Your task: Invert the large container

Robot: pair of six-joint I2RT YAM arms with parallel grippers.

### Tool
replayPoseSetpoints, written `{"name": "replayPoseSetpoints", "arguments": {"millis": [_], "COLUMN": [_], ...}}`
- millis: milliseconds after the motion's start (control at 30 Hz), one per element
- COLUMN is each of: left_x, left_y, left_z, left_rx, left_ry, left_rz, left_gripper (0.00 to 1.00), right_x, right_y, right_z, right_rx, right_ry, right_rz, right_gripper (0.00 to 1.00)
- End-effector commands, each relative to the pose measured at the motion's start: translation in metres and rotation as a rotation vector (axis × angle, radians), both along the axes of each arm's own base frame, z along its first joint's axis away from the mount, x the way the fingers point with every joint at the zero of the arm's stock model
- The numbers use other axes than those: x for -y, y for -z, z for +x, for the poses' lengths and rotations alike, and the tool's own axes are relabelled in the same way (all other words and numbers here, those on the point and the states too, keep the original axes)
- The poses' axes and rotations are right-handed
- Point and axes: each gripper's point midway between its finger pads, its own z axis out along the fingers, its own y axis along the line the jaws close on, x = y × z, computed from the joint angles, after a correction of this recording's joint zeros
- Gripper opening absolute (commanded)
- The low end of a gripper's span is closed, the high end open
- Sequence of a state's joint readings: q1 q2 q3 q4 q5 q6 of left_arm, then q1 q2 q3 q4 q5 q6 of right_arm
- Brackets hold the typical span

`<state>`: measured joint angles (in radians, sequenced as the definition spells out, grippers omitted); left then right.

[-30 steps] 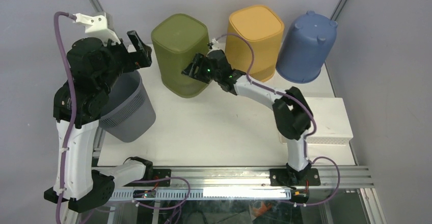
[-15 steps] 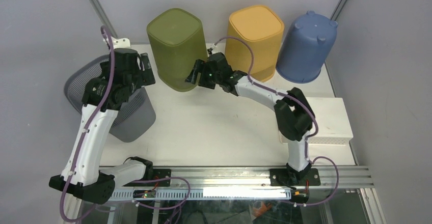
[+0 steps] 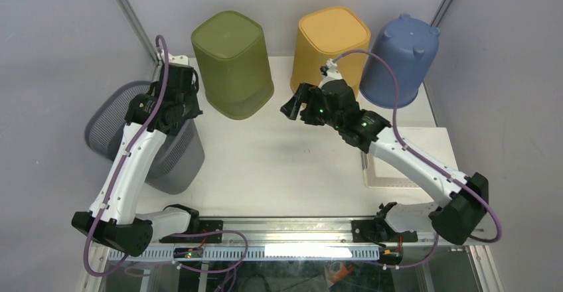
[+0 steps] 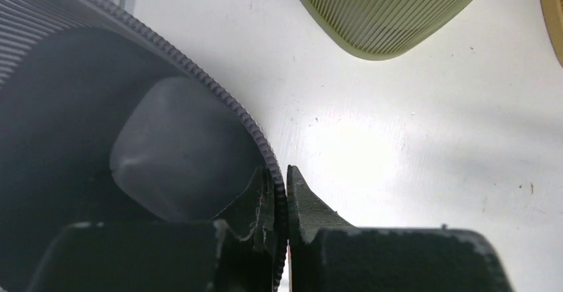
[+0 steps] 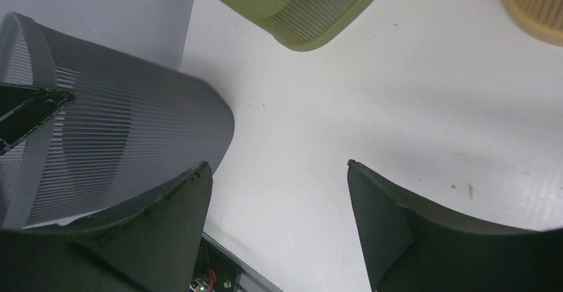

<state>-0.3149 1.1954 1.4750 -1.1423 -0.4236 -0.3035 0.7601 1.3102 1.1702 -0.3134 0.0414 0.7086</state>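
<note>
Start at the near edge: both arm bases sit on the metal rail (image 3: 299, 229), and the white table (image 3: 279, 166) stretches away from you.

On your left, the grey container (image 3: 169, 162) is your target. It sits at the table's left edge, leaning, with part of it hanging past the edge. Its mouth faces up and to the left, so it is not upside down. You can see its ribbed inside and its floor through the left wrist camera.

Your left gripper (image 4: 287, 192) is clamped on that container's toothed rim. One finger is inside the wall, the other outside, and the rim is pinched tight between them. That is a firm grasp on the near-right part of the rim.

On your right, the white box (image 3: 431, 143) lies under the right arm's forearm, beside the table's right edge.

A little farther out, your right gripper (image 5: 279, 172) hangs over bare table near the middle. Its fingers are spread wide with nothing between them, and it touches nothing. Through its camera you see the grey container off to one side and open tabletop below.

At the far side stand three containers in a row, all bottom-up. The green container (image 3: 232, 60) is nearest the left gripper but apart from it. The orange container (image 3: 332, 43) stands behind the right gripper. The blue container (image 3: 402, 53) is in the far right corner, just beside the orange one.
</note>
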Motion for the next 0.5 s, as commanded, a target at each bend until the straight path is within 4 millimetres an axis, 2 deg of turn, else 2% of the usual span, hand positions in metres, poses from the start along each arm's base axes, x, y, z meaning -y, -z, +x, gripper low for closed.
{"name": "replayPoseSetpoints", "arguments": {"millis": [0,100,200,300,367,467], "left_x": [0.048,0.078,0.119,0.154,0.172,0.191], "left_y": [-0.025,-0.048,-0.08,-0.113,-0.134,-0.164], "left_z": [0.004,-0.002,-0.018,-0.034,-0.043,-0.054], "left_rx": [0.05,0.081,0.115,0.154,0.182,0.238], "left_ry": [0.175,0.286,0.448,0.592,0.667,0.783], "left_rz": [-0.196,-0.319,-0.493,-0.66,-0.751,-0.869], "left_gripper": [0.0,0.0,0.0,0.0,0.0,0.0], "right_x": [0.048,0.078,0.108,0.137,0.15,0.156], "right_y": [-0.022,-0.038,-0.05,-0.053,-0.054,-0.055], "right_z": [0.005,0.005,0.004,-0.001,-0.004,-0.01], "right_rx": [0.074,0.104,0.131,0.129,0.124,0.129], "right_ry": [0.134,0.203,0.263,0.319,0.328,0.287], "right_rz": [-0.052,-0.064,-0.08,-0.111,-0.124,-0.138], "right_gripper": [0.78,0.8,0.83,0.86,0.9,0.91]}}
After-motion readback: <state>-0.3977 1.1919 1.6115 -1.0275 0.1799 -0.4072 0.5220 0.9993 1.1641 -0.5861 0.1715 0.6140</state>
